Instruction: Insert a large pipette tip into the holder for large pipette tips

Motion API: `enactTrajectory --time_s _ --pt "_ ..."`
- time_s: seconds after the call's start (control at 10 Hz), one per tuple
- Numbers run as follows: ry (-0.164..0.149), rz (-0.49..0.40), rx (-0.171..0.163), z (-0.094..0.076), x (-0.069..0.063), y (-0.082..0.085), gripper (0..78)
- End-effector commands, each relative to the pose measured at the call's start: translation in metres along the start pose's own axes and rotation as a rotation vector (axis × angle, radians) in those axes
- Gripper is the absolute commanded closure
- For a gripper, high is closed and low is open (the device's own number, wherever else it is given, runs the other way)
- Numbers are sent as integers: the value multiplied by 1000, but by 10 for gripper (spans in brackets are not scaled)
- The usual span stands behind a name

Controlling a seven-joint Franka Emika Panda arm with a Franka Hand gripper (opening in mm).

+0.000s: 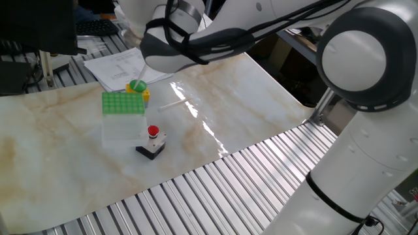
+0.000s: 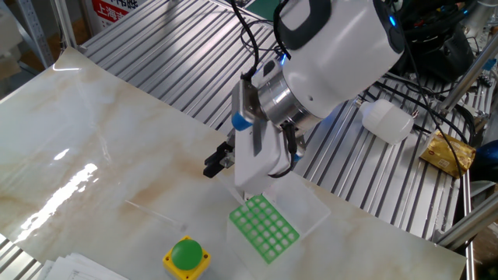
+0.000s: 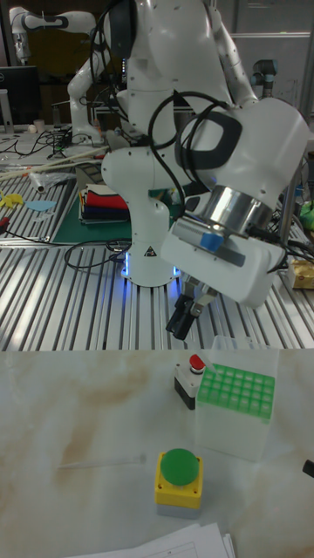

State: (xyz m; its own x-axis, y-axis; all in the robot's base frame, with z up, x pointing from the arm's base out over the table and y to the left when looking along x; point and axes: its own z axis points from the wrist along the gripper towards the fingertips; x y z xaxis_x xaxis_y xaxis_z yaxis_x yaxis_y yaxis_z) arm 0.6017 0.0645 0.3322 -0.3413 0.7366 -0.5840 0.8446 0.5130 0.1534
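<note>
The slender translucent-white pipette tip [image 3: 103,459] lies flat mid-worktop, apart from the bright green holed rack [image 2: 263,228]; the black two-finger gripper [image 3: 187,316] holds a thin white rod, jaws nearly shut

Two fixed views look down from opposite sides, the tall one faces the robot; all share the green rack [image 1: 123,103].
</note>
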Motion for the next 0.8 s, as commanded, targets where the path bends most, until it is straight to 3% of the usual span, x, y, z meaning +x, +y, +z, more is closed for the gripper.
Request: enactTrajectory --time_s 0.1,0.8 --pt "-21 4 -16 4 6 -3 764" --pt "-43 6 -25 8 18 -5 764"
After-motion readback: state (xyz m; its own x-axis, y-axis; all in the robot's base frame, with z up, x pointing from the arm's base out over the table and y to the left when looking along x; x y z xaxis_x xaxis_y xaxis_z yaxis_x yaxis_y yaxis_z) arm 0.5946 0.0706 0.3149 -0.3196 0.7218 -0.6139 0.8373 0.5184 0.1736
